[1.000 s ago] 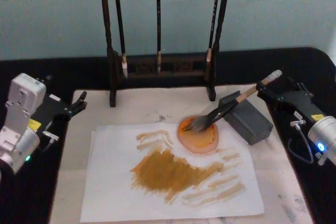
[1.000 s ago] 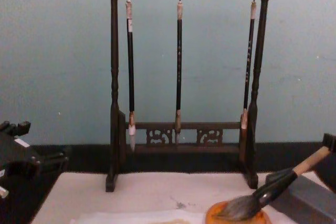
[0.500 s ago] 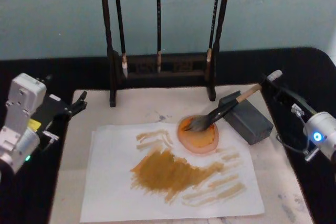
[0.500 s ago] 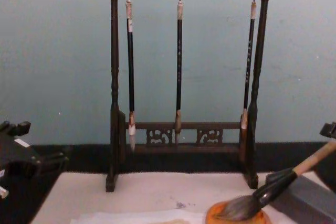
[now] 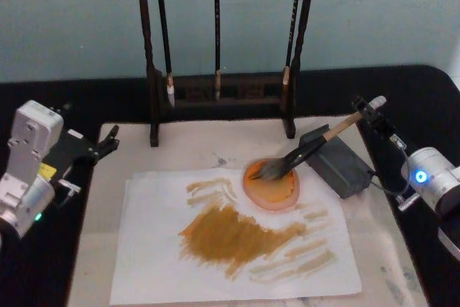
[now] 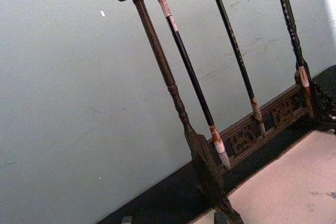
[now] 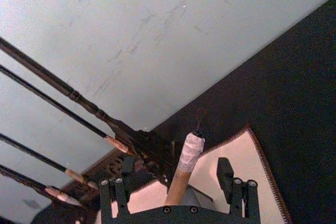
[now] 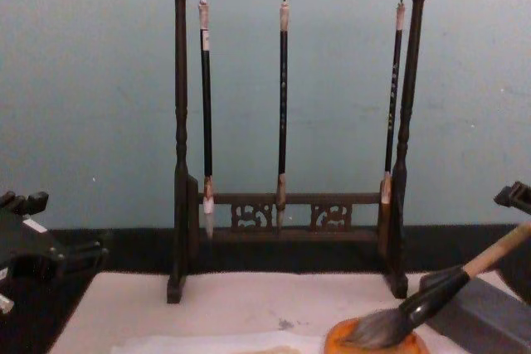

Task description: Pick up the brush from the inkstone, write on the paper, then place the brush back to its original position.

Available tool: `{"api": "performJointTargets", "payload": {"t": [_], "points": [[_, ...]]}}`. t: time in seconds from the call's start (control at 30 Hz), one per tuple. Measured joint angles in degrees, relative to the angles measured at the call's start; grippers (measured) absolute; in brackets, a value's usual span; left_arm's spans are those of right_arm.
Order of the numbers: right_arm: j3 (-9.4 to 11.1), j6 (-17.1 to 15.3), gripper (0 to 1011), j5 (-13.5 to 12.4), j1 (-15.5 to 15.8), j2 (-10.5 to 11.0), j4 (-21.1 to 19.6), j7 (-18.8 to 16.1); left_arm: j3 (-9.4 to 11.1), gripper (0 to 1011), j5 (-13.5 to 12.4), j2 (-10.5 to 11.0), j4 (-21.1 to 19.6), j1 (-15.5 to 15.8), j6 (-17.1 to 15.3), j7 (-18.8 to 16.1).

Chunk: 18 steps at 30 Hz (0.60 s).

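Observation:
The brush (image 5: 302, 152) lies still, its bushy hair in a round orange dish (image 5: 272, 186) and its tan handle leaning on the dark grey inkstone block (image 5: 339, 167). My right gripper (image 5: 365, 108) is open at the handle's taped end. In the right wrist view the handle (image 7: 182, 169) runs between the two spread fingers (image 7: 226, 170) with a gap on each side. The white paper (image 5: 151, 264) lies in front of the dish, covered with ochre strokes. Parked at the table's left edge, my left gripper (image 5: 108, 141) is open and holds nothing.
A dark wooden rack (image 5: 219, 91) with three thin hanging brushes stands at the back of the beige mat (image 5: 93, 249). Black table surface (image 5: 431, 98) surrounds the mat. The ochre patch (image 5: 230, 235) fills the middle of the sheet.
My right gripper has swung in from the right and turned, so its fingers now straddle the end of the brush handle. The brush and the left arm have not moved.

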<state>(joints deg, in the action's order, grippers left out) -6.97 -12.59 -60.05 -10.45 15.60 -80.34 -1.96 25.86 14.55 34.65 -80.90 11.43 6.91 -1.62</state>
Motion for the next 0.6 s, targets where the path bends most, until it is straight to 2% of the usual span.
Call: {"api": "performJointTargets", "payload": {"t": [0.23, 0.6], "points": [[-0.2, 0.7, 1000, -2.1, -1.1, -1.1, 1.5, 1.0, 0.0, 1010, 0.0, 0.0, 0.0, 0.0, 0.0, 0.0], [-1.3, 1.4, 1000, -4.2, -2.6, -1.4, 3.5, 1.1, 0.0, 1010, 0.0, 0.0, 0.0, 0.0, 0.0, 0.0]]}}
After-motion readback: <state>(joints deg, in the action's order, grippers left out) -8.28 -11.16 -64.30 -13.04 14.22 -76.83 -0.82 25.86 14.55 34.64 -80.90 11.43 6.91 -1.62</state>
